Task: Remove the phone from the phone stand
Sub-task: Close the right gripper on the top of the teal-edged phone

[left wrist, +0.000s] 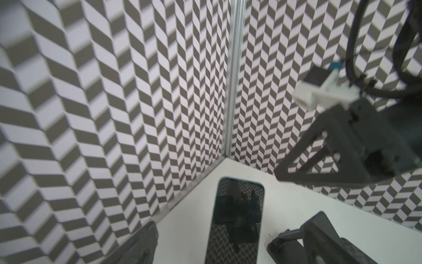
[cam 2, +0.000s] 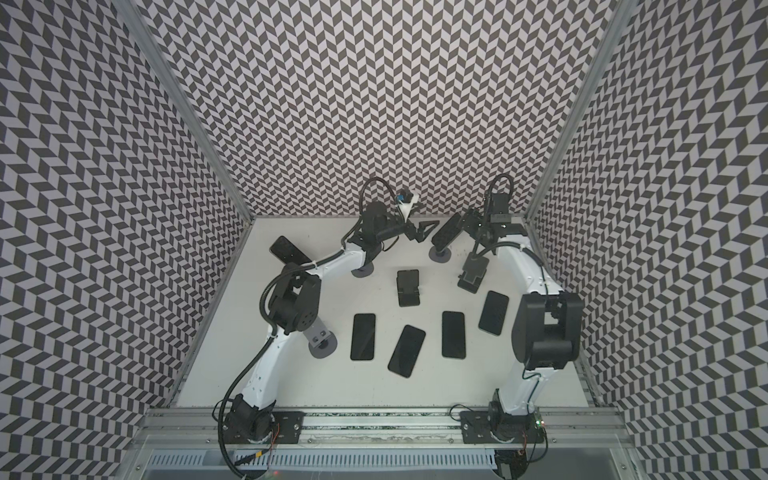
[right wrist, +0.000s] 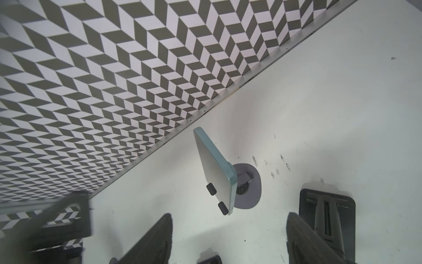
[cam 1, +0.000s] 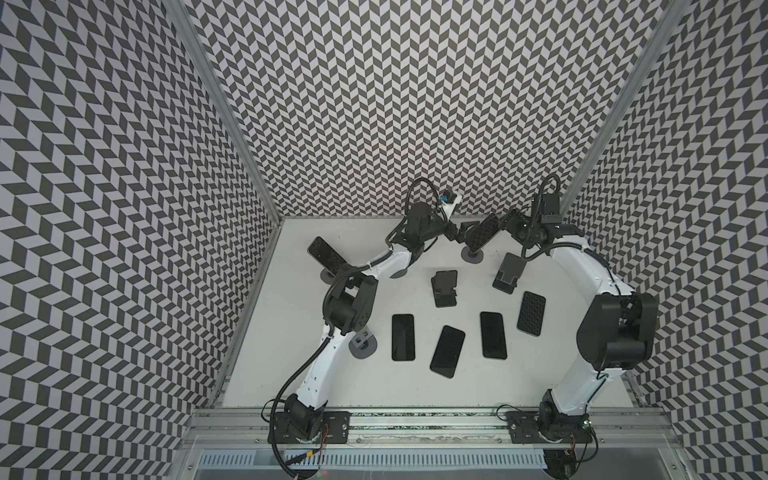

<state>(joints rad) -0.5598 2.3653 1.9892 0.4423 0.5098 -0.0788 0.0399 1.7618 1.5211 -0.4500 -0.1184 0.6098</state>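
Surface: white matte tabletop, with small scuffs and specks showing near the stand in the right wrist view.
Room: grey-and-white chevron walls close in three sides, and an aluminium post runs up a back corner.
Other items: a row of flat phones lies at lower centre, with an empty black stand above it.
Phone place: the phone sits right of frame centre at the table's far edge near the back wall. It is propped on the phone stand, between the two grippers.
Phone look: in a top view, a dark glossy screen mirrors the chevrons. In the right wrist view the phone shows a teal-green side edge and a screen pale with glare, with rounded corners. Its low edge sits in two black hooks above a round grey base.
Phone axis: the long axis runs diagonally, lower left to upper right, in both top views. The phone is tilted, low end over the base, high end toward the right gripper.
Left gripper: fingers spread wide just left of the phone, gripping nothing.
Right gripper: fingers apart at the phone's high end, nothing pinched. Contact cannot be told.
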